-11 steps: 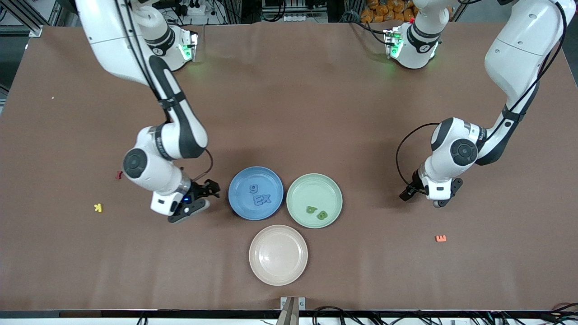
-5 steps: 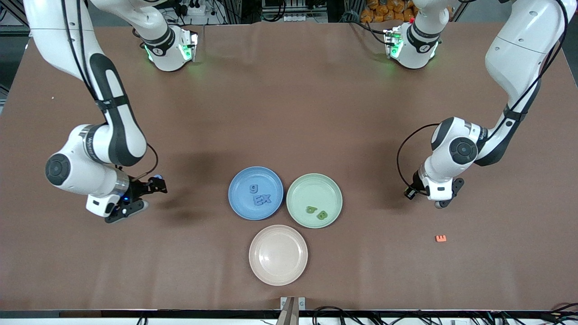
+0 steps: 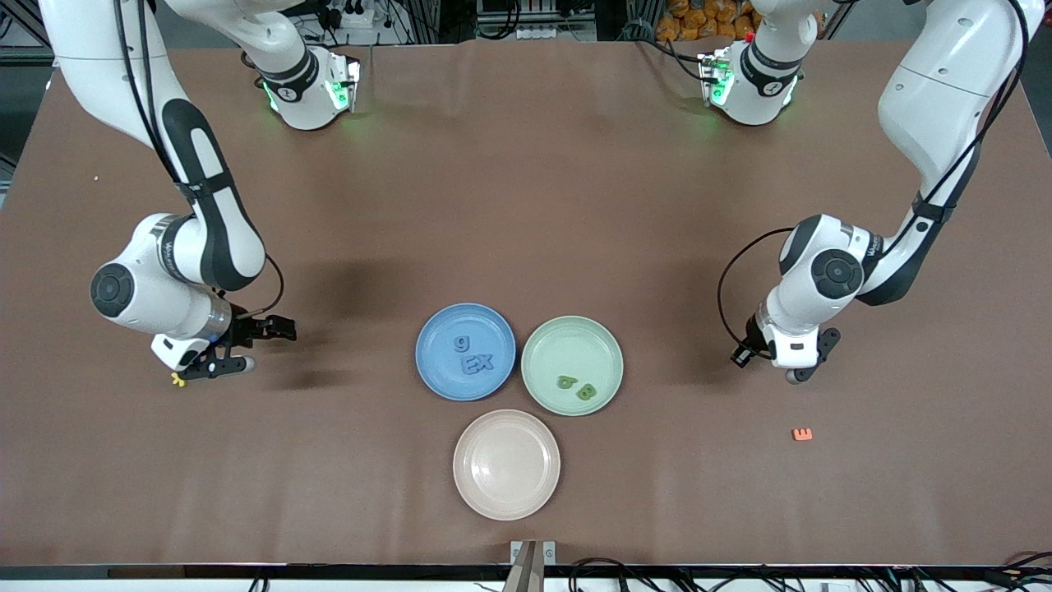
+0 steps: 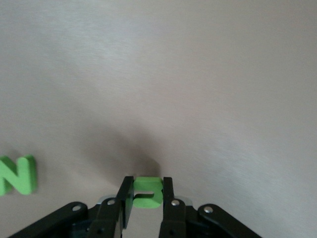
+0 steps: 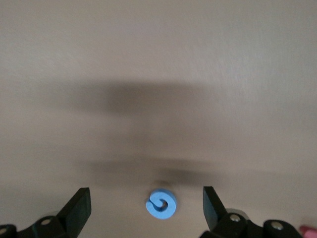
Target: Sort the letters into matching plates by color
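Observation:
The blue plate (image 3: 436,374) holds a blue g (image 3: 462,343), E (image 3: 471,363) and cross (image 3: 486,360). The mint green plate (image 3: 604,349) beside it holds two green letters (image 3: 576,386). My left gripper (image 3: 799,372) is toward the left arm's end of the table. In the left wrist view it (image 4: 147,184) is shut on a small green letter (image 4: 148,194) low over the table, with a green N (image 4: 17,174) lying nearby. My right gripper (image 3: 256,347) is toward the right arm's end. In the right wrist view it (image 5: 146,196) is open over a blue G (image 5: 161,204) lying flat between the fingers.
An empty pale pink plate (image 3: 506,464) sits nearer the camera than the two plates. An orange E (image 3: 802,434) lies nearer the camera than my left gripper. A yellow letter (image 3: 175,380) peeks out by the right gripper.
My right arm has swung from beside the blue plate toward the right arm's end of the table, then shifted a little. My left arm has barely moved.

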`<state>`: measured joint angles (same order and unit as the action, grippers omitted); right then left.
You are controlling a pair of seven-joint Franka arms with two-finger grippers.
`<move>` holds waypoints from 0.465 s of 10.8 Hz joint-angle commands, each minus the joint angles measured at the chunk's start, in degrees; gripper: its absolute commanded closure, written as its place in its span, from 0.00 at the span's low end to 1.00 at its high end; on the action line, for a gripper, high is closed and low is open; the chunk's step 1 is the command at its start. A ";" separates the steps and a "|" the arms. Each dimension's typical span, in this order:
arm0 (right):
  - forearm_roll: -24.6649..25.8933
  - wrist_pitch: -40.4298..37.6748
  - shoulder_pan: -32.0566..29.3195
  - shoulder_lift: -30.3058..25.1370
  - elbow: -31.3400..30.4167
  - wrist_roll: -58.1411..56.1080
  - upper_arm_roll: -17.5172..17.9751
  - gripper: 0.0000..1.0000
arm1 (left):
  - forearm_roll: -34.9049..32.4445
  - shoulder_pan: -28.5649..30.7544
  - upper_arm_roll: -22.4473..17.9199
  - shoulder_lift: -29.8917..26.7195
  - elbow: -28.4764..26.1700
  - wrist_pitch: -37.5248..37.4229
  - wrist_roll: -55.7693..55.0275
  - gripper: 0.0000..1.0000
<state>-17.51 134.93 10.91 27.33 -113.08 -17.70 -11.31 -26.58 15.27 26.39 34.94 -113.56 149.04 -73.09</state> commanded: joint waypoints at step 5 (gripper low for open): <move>0.81 6.82 0.61 -1.49 -7.49 15.32 -0.38 0.00 | -1.20 -11.13 -0.20 1.27 7.37 0.11 -11.54 1.00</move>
<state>-17.51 138.41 11.19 27.17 -117.03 -5.73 -11.85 -26.59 7.48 26.57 34.94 -109.04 149.13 -80.54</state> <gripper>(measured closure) 0.000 0.722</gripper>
